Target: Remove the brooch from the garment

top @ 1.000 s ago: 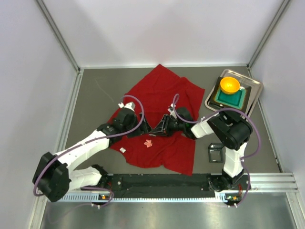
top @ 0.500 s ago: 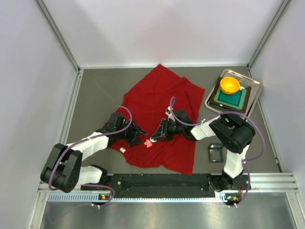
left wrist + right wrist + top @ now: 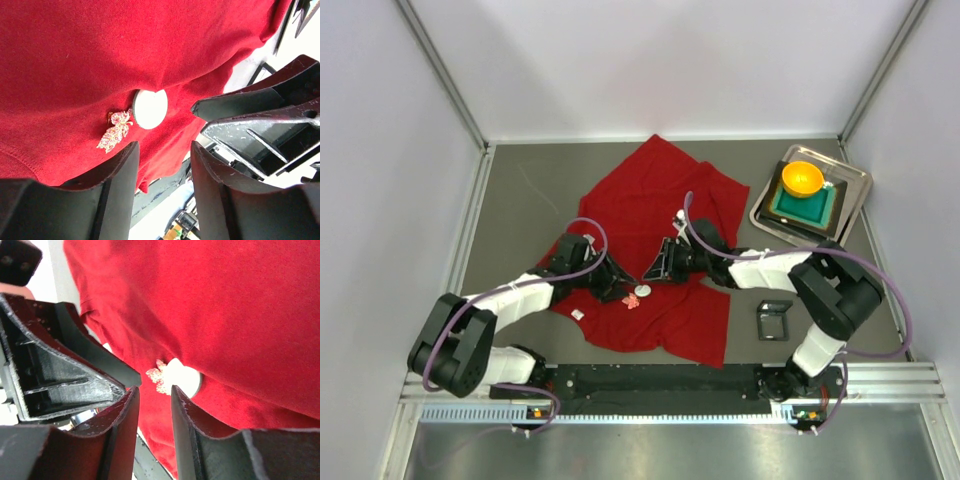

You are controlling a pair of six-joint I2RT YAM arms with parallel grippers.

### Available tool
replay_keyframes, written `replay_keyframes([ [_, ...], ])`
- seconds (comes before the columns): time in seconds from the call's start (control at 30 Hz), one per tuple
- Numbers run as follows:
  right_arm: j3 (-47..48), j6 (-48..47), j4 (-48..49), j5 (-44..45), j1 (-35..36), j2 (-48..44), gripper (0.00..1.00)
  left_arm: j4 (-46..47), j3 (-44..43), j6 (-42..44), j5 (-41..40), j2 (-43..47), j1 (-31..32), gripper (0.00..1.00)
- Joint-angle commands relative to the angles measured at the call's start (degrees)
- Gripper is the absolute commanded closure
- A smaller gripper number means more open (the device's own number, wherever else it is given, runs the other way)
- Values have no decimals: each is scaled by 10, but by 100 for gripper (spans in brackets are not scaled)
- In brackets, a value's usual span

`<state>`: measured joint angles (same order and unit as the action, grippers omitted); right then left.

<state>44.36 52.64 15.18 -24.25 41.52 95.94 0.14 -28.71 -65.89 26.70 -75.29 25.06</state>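
Robot test cell in lab. Grey worktop [image 3: 520,215] boxed in by plain white panels [image 3: 660,60], aluminium profile posts [image 3: 445,85] at corners. Two white-and-black arms [image 3: 510,297] bolted to black rail [image 3: 660,378] along near edge, purple cables [image 3: 595,225] looping over them. Staged props: red garment [image 3: 650,195] spread out, metal tray [image 3: 857,180] with green block [image 3: 820,205] and orange bowl [image 3: 802,178].

Garment [image 3: 650,200] soft matt cloth; tray [image 3: 858,190] shiny metal.

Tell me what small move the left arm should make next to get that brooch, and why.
Probably ease the left end effector forward and slightly toward the brooch: its open jaws hold nothing, and the brooch sits on the garment just ahead, beside a white disc.
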Motion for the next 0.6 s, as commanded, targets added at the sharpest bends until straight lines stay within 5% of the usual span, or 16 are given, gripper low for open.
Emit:
replay_keyframes([
  [0.0,3,34,-22,44,5,-11,69,39,-11,12,-6,-11,2,51],
  [0.23,-3,143,13,48,9,28,70,40,-20,50,-31,-31,5,60],
  [0.57,-3,156,23,51,17,53,69,31,-54,112,-38,-71,8,64],
])
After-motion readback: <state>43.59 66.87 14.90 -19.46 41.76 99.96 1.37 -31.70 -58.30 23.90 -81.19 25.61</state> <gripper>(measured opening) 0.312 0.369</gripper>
